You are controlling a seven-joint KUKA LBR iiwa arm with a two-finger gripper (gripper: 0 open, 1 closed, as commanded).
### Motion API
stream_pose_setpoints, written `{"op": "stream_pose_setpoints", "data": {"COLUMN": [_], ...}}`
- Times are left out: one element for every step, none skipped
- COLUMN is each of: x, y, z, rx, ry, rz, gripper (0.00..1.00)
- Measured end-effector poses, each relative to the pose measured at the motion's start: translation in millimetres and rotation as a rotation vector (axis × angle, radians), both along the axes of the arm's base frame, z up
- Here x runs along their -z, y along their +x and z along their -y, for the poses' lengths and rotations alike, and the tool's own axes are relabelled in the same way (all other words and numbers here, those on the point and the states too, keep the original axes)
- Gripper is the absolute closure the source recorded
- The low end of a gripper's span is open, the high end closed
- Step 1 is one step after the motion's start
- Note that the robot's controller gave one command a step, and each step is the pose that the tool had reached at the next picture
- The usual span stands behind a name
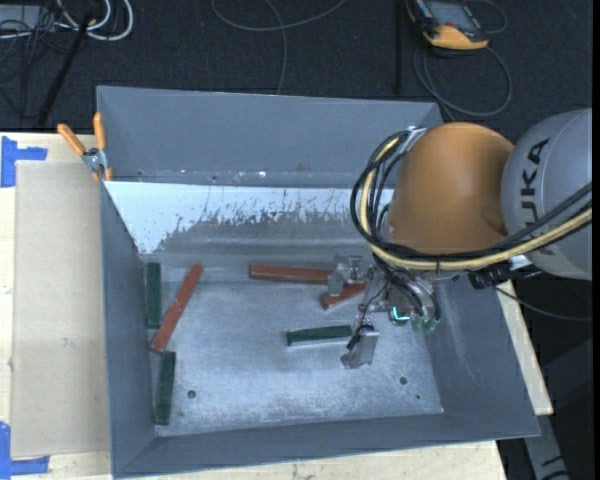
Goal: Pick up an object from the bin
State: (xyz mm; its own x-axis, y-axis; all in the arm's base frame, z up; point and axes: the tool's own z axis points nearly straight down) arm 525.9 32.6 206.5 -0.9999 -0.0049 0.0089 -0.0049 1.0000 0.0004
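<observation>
The hand (363, 346) is hanging low over the floor of the bin (270, 143), with its tip right at the near end of a dark green stick (316, 336). The stick is lying flat and running away from the hand toward the bin's middle. I cannot tell whether the hand is apart or together, or whether it is touching the stick.

Just beyond the hand, toward the back wall, a short reddish piece (342, 294) and a longer red-brown stick (288, 273) are lying.

The green stick is looking light, stiff and thin to me, and likely to skid on the metal. I am thinking it wants pinching across its narrow width, nearer its middle than its end, so it is not swinging.
</observation>
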Motion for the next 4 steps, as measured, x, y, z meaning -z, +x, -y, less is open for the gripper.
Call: {"op": "stream_pose_setpoints", "data": {"x": [135,137,137,137], "y": [0.2,68.6,28.1,29.5], "z": [-6,70,14,17], "rx": [-0.154,-0.163,-0.258,-0.252], "ry": [0.001,-0.001,0.004,0.002], "rz": [0.003,0.014,0.005,0.007], "gripper": [0.00,0.00,0.00,1.00]}}
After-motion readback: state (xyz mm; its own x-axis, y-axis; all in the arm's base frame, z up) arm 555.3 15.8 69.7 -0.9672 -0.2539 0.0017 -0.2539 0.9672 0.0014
